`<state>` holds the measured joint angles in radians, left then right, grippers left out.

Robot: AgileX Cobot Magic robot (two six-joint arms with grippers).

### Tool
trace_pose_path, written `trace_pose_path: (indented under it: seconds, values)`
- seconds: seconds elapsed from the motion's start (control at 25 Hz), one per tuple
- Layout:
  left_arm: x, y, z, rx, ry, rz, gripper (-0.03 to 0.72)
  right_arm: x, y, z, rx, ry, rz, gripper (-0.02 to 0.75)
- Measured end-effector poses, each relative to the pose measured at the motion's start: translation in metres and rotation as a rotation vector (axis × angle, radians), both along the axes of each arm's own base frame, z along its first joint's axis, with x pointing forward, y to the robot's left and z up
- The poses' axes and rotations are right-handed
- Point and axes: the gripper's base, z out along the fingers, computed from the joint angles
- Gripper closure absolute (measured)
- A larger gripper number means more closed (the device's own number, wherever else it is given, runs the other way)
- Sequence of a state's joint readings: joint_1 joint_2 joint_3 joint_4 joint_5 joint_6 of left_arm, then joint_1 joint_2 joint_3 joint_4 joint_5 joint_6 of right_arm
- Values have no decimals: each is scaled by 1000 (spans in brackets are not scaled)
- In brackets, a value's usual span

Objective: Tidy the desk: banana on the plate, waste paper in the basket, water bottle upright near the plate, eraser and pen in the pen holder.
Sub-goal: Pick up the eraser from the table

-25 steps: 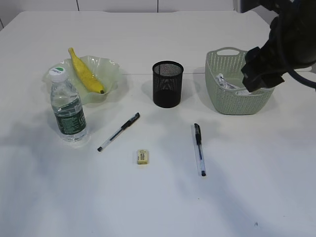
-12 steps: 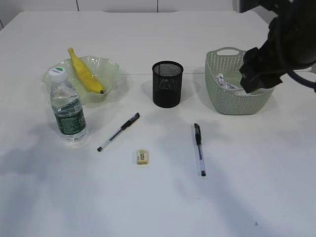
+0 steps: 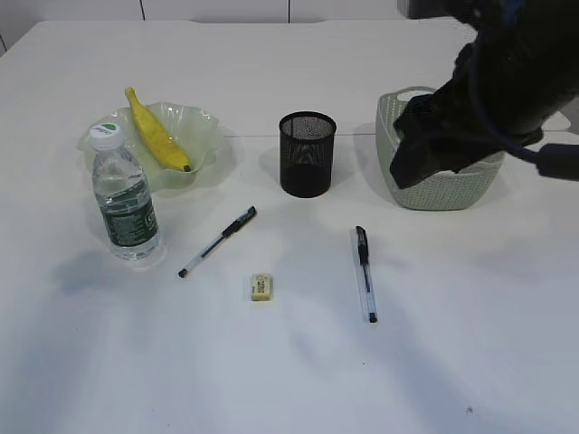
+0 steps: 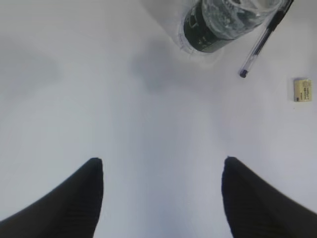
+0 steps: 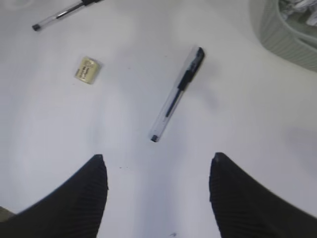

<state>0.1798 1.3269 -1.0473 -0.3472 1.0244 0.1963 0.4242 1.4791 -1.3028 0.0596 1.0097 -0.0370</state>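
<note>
You have the banana [image 3: 156,132] lying in the plate [image 3: 204,132] at the far left of the white surface [image 3: 271,380], its dark tip pointing toward the near right. Just near of the plate the water bottle [image 3: 124,196] stands upright, white cap on top, close beside the plate's rim. In the left wrist view the bottle's base shows at the top edge, well ahead of the left fingers [image 4: 161,163], which stand wide apart over bare surface and hold nothing.

The pen holder [image 3: 307,153] stands at the far middle. The basket [image 3: 432,185] sits to its right, partly hidden by the right arm [image 3: 488,99], which hangs over its near left side; you can see crumpled paper [image 5: 299,6] inside the basket only in the right wrist view, at the top right corner.

You have 2 pens lying flat on the surface. The left pen [image 3: 218,240] lies at a slant between the bottle and the pen holder, nearer than both. The right pen [image 3: 365,272] lies almost straight near-to-far, near of the gap between pen holder and basket. The eraser [image 3: 261,287] rests between the 2 pens, slightly nearer.

The right fingers [image 5: 157,161] are spread wide and empty, with the right pen just ahead of them and apart from both.
</note>
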Motion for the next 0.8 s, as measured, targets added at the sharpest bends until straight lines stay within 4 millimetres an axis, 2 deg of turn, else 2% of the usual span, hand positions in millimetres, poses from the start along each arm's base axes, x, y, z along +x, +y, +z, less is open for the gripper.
trace_pose_path:
  seconds: [0.12,0.32,0.48,0.64,0.8]
  values:
    - [-1,-1,6,-2,-17,-1,181,4,14,-9,18,41,24,290]
    - [0,-2,7,-19,-38,8,198,11,54,-22,41,98,38,300]
    - [1,-4,9,-38,-51,13,200,34,86,-43,27,149,-30,300]
    - [2,-15,9,-38,-54,-30,200,57,114,-69,-14,205,-110,301]
    - [3,-22,9,-18,-69,-64,199,72,138,-94,-38,261,-192,302]
